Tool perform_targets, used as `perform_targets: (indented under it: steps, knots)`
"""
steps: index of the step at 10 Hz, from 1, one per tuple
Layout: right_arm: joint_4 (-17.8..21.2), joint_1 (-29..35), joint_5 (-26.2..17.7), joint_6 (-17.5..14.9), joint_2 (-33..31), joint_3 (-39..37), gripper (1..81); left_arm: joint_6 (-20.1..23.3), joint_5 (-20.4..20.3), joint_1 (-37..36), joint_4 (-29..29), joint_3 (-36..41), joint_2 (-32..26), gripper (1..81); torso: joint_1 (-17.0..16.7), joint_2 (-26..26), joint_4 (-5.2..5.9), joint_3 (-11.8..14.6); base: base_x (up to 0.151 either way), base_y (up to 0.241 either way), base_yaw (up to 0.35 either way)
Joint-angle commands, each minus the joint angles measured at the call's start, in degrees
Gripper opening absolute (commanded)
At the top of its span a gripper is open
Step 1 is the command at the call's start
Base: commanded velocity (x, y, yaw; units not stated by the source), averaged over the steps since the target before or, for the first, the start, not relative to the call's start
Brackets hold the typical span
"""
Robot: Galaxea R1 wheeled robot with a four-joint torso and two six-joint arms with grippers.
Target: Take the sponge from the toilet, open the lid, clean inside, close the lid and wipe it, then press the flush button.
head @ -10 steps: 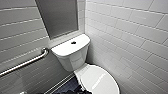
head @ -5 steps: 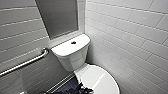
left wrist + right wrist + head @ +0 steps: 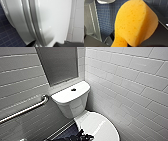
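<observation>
Sponge, orange and pitted, sat clamped in the right pincer above dark blue floor tiles. The left pincer stood open, its dark fingertips spread apart close by the lid's edge; whether they touched it I cannot tell. The lid lay shut on the toilet. Farther back, the flush button sat in the middle of the tank top, with a metal grab rail on the tiled wall beside it.
</observation>
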Motion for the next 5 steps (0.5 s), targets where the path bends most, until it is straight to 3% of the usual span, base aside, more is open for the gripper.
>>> perform_targets:
  steps: [1,5]
  knots:
    - [-1.6,0.3,-2.3,0.0,-2.1,0.9,1.0,-0.2,4.0,-6.7,-1.5,0.0,1.8,81.1,0.0,0.0,0.0,0.0,0.0,0.0,0.0]
    - [-1.6,0.2,-2.3,0.0,-2.0,0.7,1.0,-0.3,4.0,-7.5,-1.7,-0.4,2.9,81.1,0.0,0.0,0.0,0.0,0.0,0.0,0.0]
